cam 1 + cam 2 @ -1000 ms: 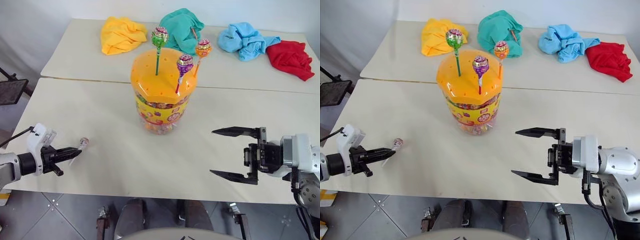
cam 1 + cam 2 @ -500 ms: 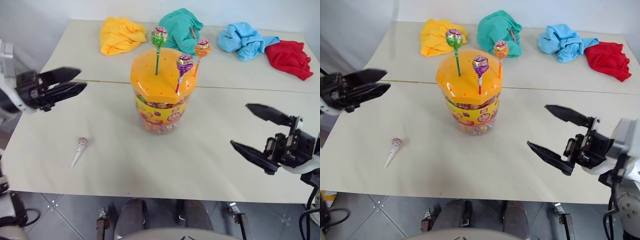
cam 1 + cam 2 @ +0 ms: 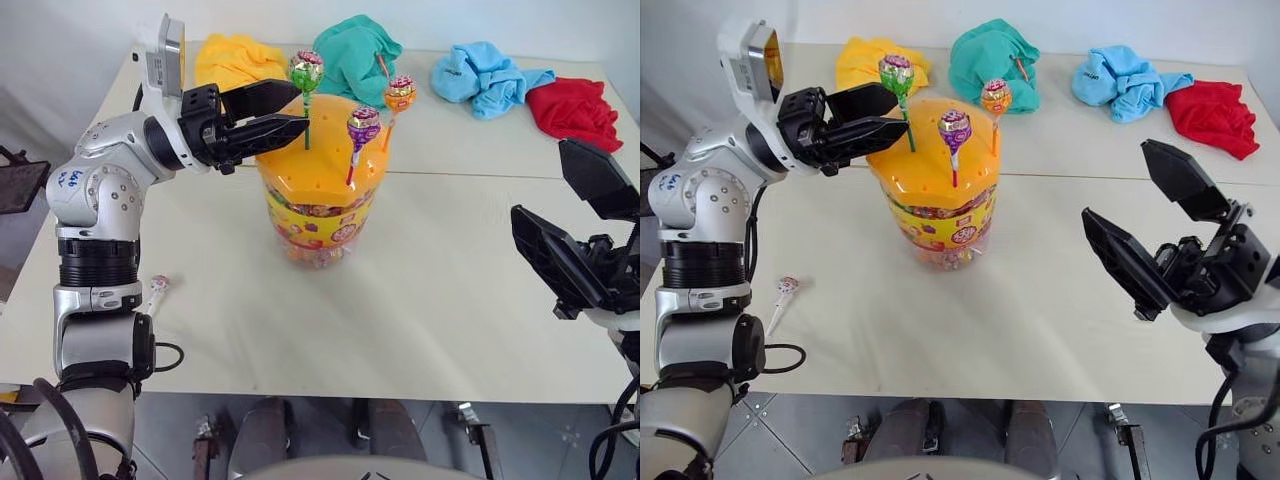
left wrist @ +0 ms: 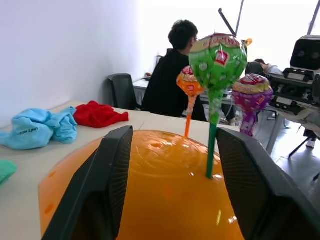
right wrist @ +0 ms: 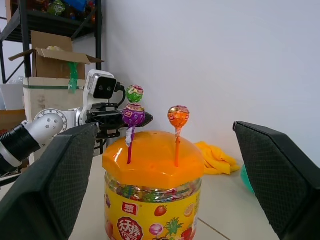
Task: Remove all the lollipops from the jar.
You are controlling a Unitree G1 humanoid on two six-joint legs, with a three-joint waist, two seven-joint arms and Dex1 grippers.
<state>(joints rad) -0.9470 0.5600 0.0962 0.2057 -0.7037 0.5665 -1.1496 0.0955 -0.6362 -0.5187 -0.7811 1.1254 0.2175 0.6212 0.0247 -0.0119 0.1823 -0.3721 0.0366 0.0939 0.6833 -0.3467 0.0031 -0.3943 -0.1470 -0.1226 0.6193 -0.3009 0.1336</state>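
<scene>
**Ana:** Reaching in from the upper left of the left eye view, the left gripper (image 3: 290,113) is hovering over the jar (image 3: 318,190), which is standing at the upper centre of the frame on a pale table (image 3: 420,300). Its two black fingers are parted and holding nothing, and in the left wrist view the green lollipop (image 4: 217,62) is rising between them from the domed orange lid (image 4: 160,195).

**Ben:** Where are the other lollipops sitting?

**Ana:** The purple lollipop (image 3: 363,127) and the orange lollipop (image 3: 399,96) are standing in the lid just right of the green one. A fourth, the fallen lollipop (image 3: 157,291), is lying on the table at the left edge, partly behind the arm.

**Ben:** And the right gripper?

**Ana:** The right gripper (image 3: 585,225) is waiting at the right edge, spread wide and empty, well apart from the jar.

**Ben:** What is likely going wrong from here?

**Ana:** Judging by the crowding, a finger is risking a knock against the purple lollipop. Closing on the round head rather than the thin stick may be letting it slip, and a slanted pull may be tipping the unsteadied jar.
</scene>
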